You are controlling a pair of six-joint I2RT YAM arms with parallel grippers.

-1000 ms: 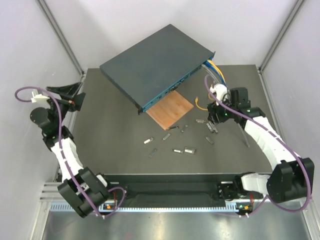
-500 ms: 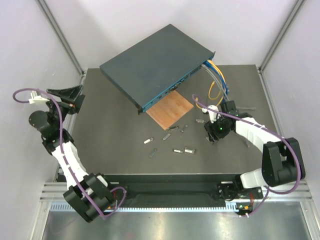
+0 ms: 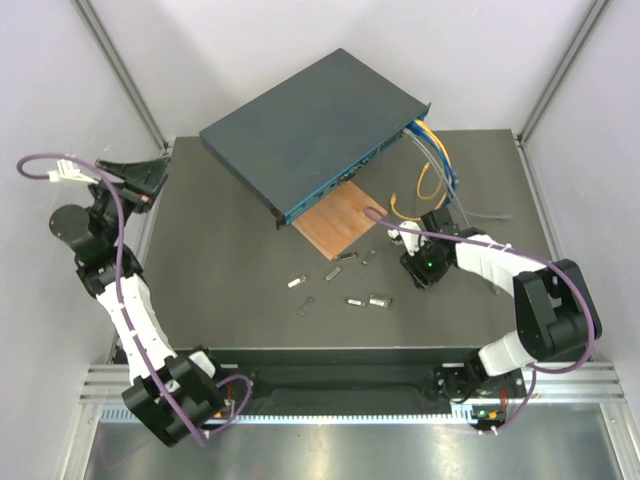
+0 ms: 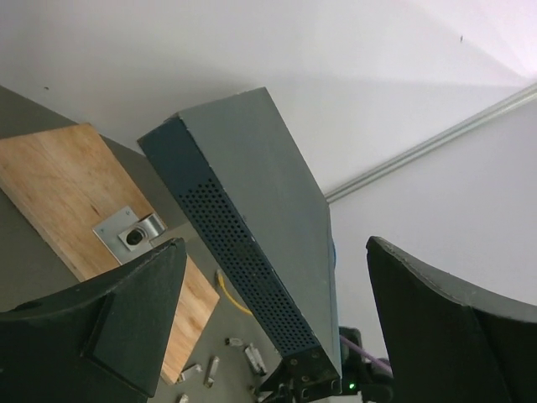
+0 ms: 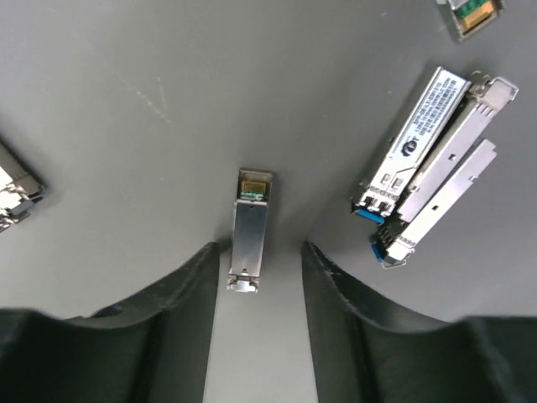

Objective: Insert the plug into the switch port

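A: Checked right gripper (image 5: 262, 260)?
B: Found it low over the table (image 3: 230, 260), jaws parted either side of one plug (image 5: 248, 231). Saw gaps on both flanks. Nothing clamped yet.
A: Located the plug exactly?
B: Flat on the table, right of centre, well apart from the switch (image 3: 310, 125). Noted contact end away from the wrist, latch end between the fingers (image 5: 168, 319).
A: Left gripper (image 4: 275, 248)?
B: Spread wide, empty, up by the far-left table edge, aimed at the switch. Nowhere near it.
A: Switch?
B: Back of the table, angled, socket face toward the wooden square (image 3: 340, 220). Could not tell whether touching it. Saw yellow and blue cables (image 3: 432, 150) already plugged in at the right end.
A: Spotted risks?
B: Several, judgement only.
- Saw the plug off-centre in the gap. Expected one-sided contact first; could skid or yaw the plug before the pinch.
- Had only the tail end between the pads. Short purchase; could pivot in the grip and miss the socket mouth.
- Spare modules (image 5: 419, 159) just beside. Could get nudged or dragged along.
- Cables next to the sockets. Could snag the wrist on approach.
- Left the switch unbraced, with the left gripper so far off. Risked shoving it back instead of seating the plug.
A: Identified a free socket?
B: Couldn't tell from these views.
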